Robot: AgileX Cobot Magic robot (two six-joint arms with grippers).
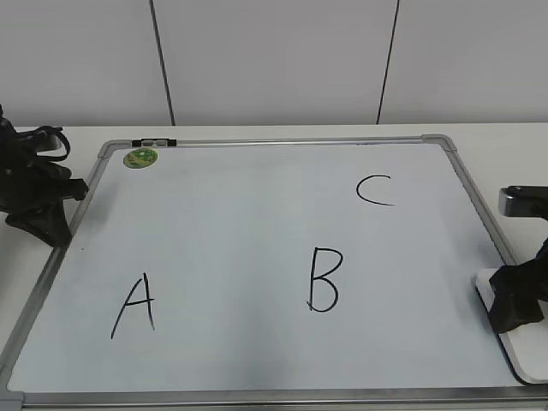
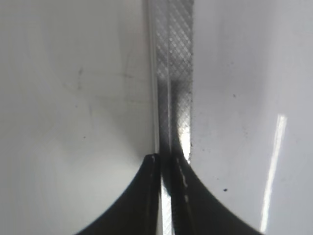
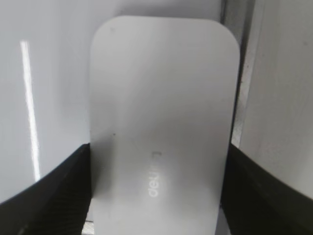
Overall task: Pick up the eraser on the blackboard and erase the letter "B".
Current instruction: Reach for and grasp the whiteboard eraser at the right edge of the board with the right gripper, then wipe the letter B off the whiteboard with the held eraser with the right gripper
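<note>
The whiteboard (image 1: 257,214) lies flat on the white desk (image 1: 257,133), its grey metal frame running around a white writing surface. All places below are given relative to this board.

The letter "B" (image 1: 324,280) stands in black marker in the board's lower half, a little right of its middle. An "A" (image 1: 134,306) sits toward the lower left corner and a "C" (image 1: 374,190) toward the upper right. A small round green magnet (image 1: 140,157) rests on the writing surface just inside the upper left corner, and a short dark-and-silver clip (image 1: 156,141) sits on the top frame just above it.

The eraser (image 3: 159,132) lies at the board's lower right corner, overlapping the right frame rail, its white top face up with faint grey lettering visible. The right end effector (image 3: 156,191) is down over it: in the right wrist view its two dark fingers (image 3: 58,191) stand on either side of the eraser, at its long edges, spread to the eraser's width and apparently touching it.

The left end effector (image 2: 165,196) is at the board's left edge, about halfway along it. In the left wrist view its fingers are almost together, with only a thin slit between them, directly above the textured frame rail (image 2: 173,73) and holding nothing.
</note>
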